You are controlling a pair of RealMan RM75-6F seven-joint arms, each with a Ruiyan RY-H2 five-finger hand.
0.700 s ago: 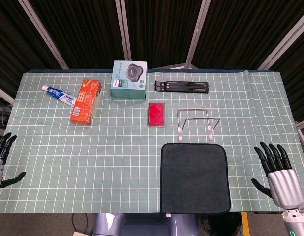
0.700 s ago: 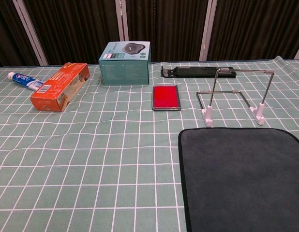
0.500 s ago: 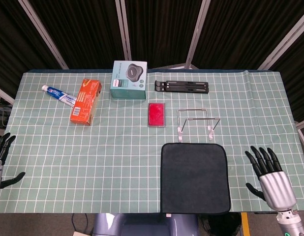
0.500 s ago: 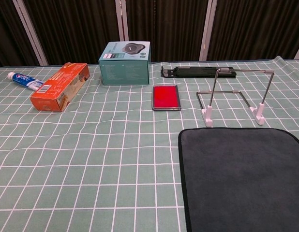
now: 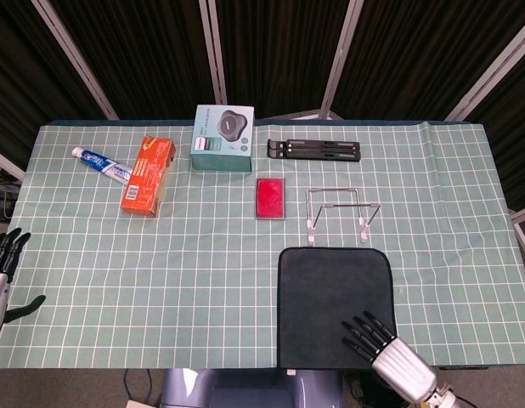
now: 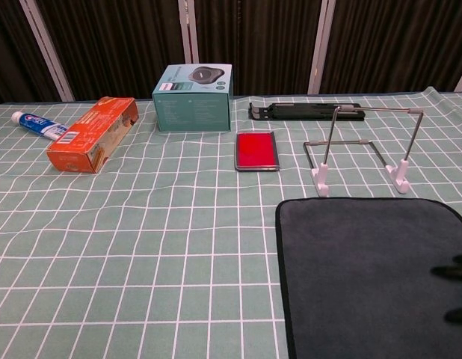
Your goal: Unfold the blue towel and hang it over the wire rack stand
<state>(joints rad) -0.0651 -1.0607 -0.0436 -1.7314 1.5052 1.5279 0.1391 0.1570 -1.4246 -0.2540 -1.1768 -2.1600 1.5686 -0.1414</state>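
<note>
Checked tablecloth, flat folded towel

The towel lies at the surface's near edge, the wire rack just behind it; the right hand overlaps the towel's near right corner.

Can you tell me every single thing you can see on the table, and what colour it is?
towel: 1, dark blue, folded flat at the near edge, right of centre.
wire rack stand: 1, silver with white feet, just behind the towel.
red case: 1, red, left of the rack.
black folding stand: 1, black, flat at the far edge.
teal box: 1, teal, far side, centre left.
orange box: 1, orange, left of the teal box.
toothpaste tube: 1, white and blue, far left.
tablecloth: 1, green with white grid.
left hand: 1, black and silver, beyond the left edge, fingers apart.
right hand: 1, black and silver, over the towel's near right corner.
</note>
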